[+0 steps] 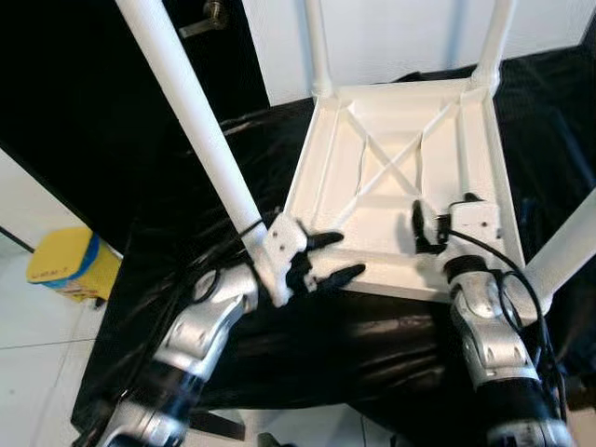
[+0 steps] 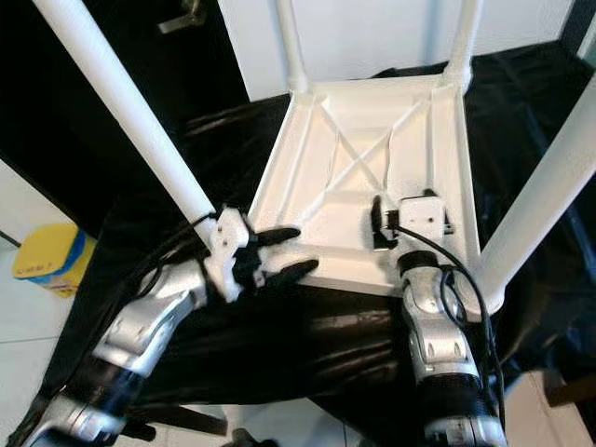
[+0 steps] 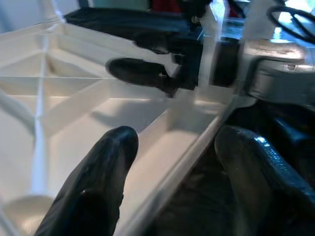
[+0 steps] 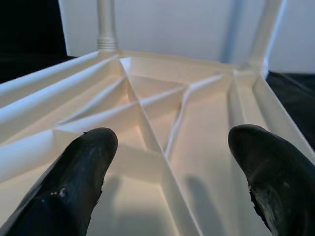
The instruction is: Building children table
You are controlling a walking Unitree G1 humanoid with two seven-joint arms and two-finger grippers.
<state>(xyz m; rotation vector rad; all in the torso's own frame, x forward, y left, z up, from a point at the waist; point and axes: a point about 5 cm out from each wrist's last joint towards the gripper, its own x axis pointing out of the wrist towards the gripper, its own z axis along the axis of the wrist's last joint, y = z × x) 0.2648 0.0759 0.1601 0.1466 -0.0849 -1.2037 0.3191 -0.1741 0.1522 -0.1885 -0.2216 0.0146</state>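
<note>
White children's table (image 1: 400,177) lies upside down on black sheeting (image 1: 372,335); left gripper (image 1: 326,256) straddles its near rim, fingers spread; right gripper (image 4: 167,162) spread above the ribbed underside.

At the top of the frame you see a white wall (image 1: 400,37). A dark door (image 1: 112,84) with a metal handle (image 1: 207,19) fills the upper left. White floor tiles (image 1: 37,354) lie lower left, where a yellow container (image 1: 70,265) stands. A black sheet (image 1: 372,345) covers the centre.
</note>
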